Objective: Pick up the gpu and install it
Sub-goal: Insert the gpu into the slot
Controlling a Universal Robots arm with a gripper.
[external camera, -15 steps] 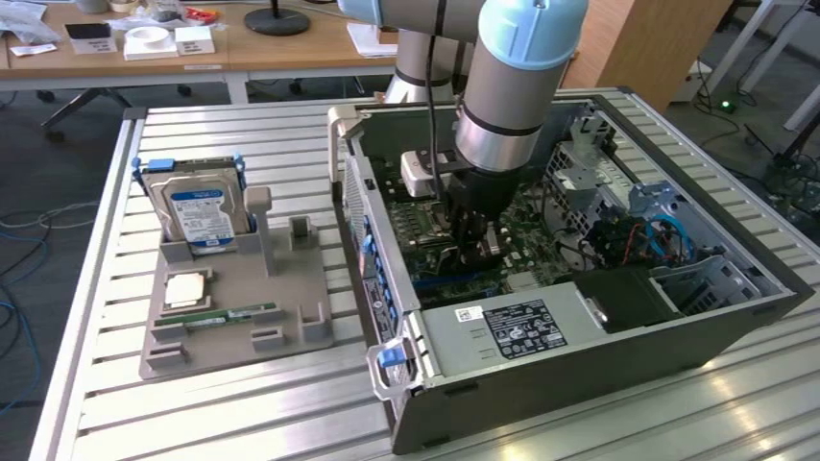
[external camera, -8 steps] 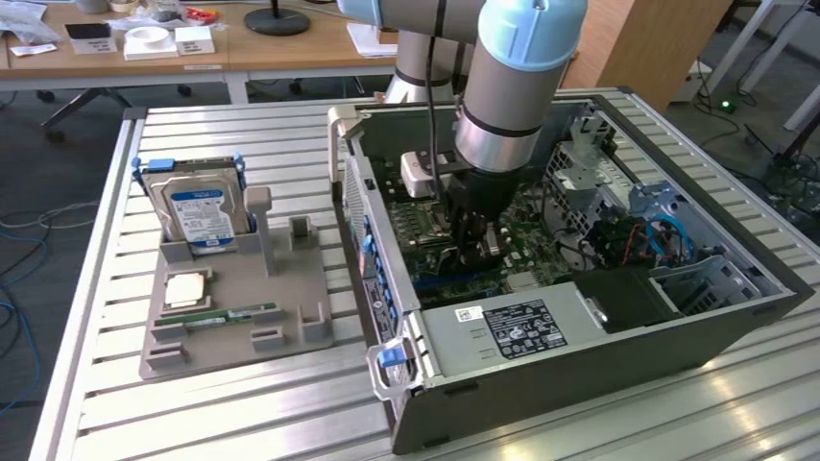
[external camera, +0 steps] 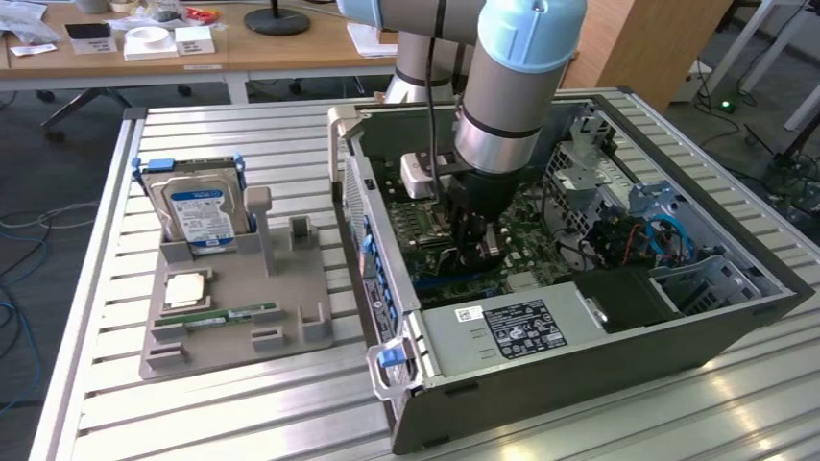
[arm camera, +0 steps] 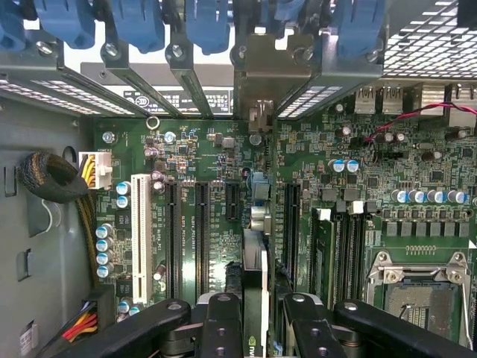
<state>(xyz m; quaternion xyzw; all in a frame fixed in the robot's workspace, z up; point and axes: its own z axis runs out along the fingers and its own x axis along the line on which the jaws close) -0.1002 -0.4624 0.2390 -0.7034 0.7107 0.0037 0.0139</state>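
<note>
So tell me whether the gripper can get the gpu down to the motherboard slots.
Probably yes: the gripper holds the gpu edge-on just above the motherboard, and the case side is open.

gpu: the thin dark circuit card with a silvery bracket end showed edge-on, its faces hidden and its near end cut off by the wrist picture's edge.
gripper: the black two-fingered gripper had its fingertips hidden among the case parts in the exterior view.
hard drive label: the blue label print on the silver hard drive was too small to read.

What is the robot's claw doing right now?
Gripper: closed on the gpu, holding it edge-on over the motherboard inside the computer case.
</note>
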